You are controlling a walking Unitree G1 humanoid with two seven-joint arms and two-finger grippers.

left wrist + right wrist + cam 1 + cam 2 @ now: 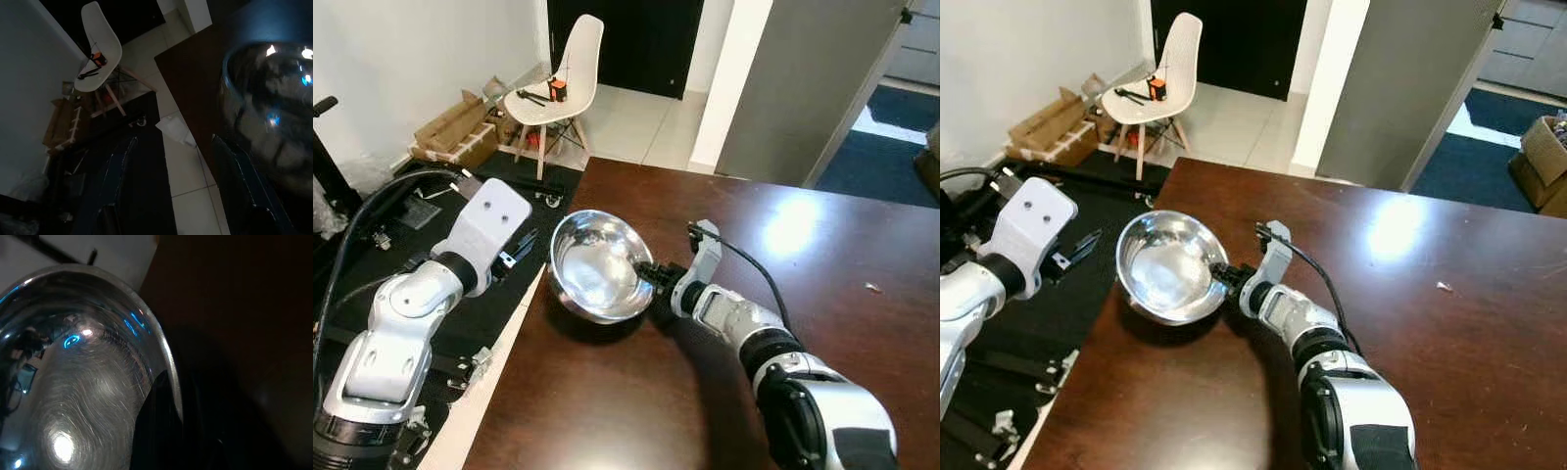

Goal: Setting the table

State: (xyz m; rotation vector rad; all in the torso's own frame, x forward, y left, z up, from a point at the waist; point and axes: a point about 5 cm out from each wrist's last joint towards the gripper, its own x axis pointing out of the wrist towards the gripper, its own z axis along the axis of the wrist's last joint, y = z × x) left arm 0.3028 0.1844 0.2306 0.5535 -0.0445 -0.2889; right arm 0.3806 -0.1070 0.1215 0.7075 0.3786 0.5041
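Note:
A shiny steel bowl (592, 264) hangs tilted over the left part of the dark brown table (773, 255), its opening turned up and towards me. My right gripper (646, 272) is shut on the bowl's right rim; up close the rim (166, 362) runs between its dark fingers. A shadow lies under the bowl, and I cannot tell whether it touches the table. My left gripper (171, 191) is open and holds nothing. It hovers just off the table's left edge, beside the bowl (269, 112), with its black fingers (521, 247) pointing towards it.
A white chair (563, 83) with small tools on its seat stands beyond the table's far left corner. Cardboard boxes (455, 132) lie against the wall. A black mat (489, 313) with cables and metal parts covers the floor left of the table.

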